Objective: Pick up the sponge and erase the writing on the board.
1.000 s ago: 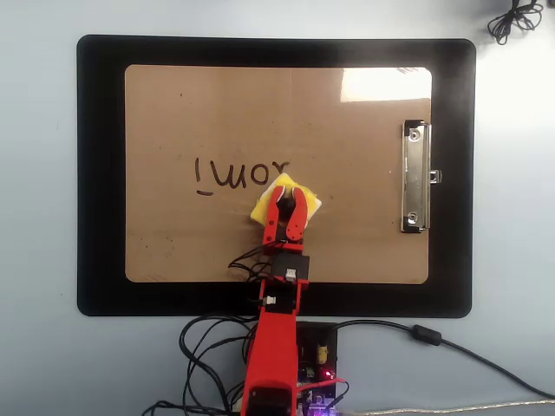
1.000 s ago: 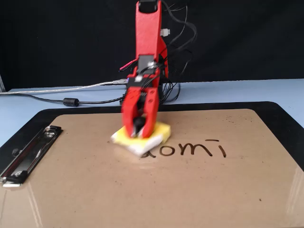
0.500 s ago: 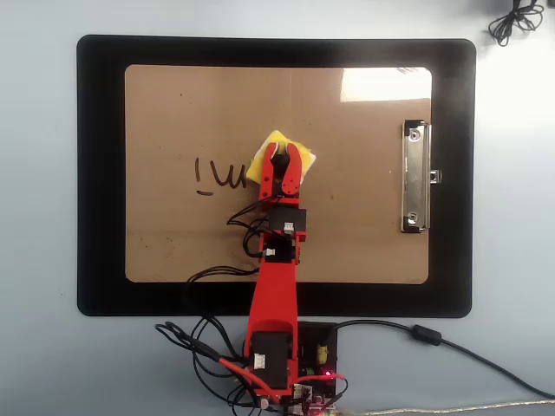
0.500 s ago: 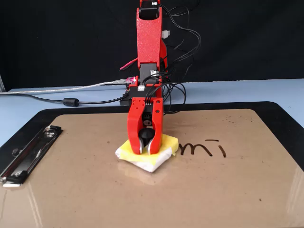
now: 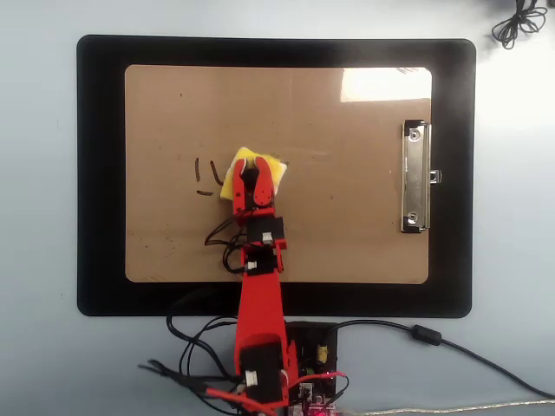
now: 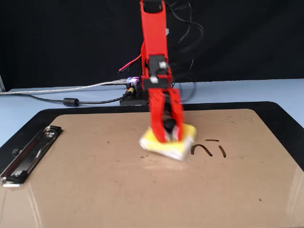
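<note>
The brown board [image 5: 347, 217] [image 6: 95, 190] lies on a black mat. My red gripper [image 5: 252, 173] [image 6: 167, 134] is shut on the black knob of the yellow sponge [image 5: 273, 166] [image 6: 156, 145] and presses it flat on the board near the middle. The sponge looks slightly blurred in the fixed view. Only a few dark strokes of the writing [image 5: 206, 178] [image 6: 209, 149] show, just left of the sponge in the overhead view and just right of it in the fixed view. The rest of the writing is hidden under the sponge or gone.
The silver clip [image 5: 415, 178] [image 6: 28, 152] sits on the board's right edge in the overhead view. The black mat [image 5: 100, 173] surrounds the board. The arm's base and cables [image 5: 286, 373] lie at the mat's near edge. A coiled cable [image 5: 520, 22] lies at the top right.
</note>
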Robot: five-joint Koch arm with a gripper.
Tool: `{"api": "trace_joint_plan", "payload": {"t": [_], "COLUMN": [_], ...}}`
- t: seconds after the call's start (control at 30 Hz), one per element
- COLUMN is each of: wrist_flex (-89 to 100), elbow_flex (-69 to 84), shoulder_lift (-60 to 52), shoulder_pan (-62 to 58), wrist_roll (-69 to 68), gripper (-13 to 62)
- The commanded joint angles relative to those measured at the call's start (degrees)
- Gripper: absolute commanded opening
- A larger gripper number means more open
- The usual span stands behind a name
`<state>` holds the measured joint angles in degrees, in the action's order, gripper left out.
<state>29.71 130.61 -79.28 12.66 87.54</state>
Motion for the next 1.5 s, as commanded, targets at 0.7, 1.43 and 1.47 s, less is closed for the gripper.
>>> {"api": "trace_joint_plan", "payload": {"t": [0.7,1.43,1.47], "wrist_flex": [-2.3,-19.8,-19.7], "elbow_flex": [1.0,6.2,9.5], "shoulder_lift": [-0.4,-13.4,-16.5], "shoulder_pan": [-7.9,-0.7,-0.6], "wrist_roll": [2.3,7.8,7.8], "gripper": [-8.0,-8.0,-8.0]}}
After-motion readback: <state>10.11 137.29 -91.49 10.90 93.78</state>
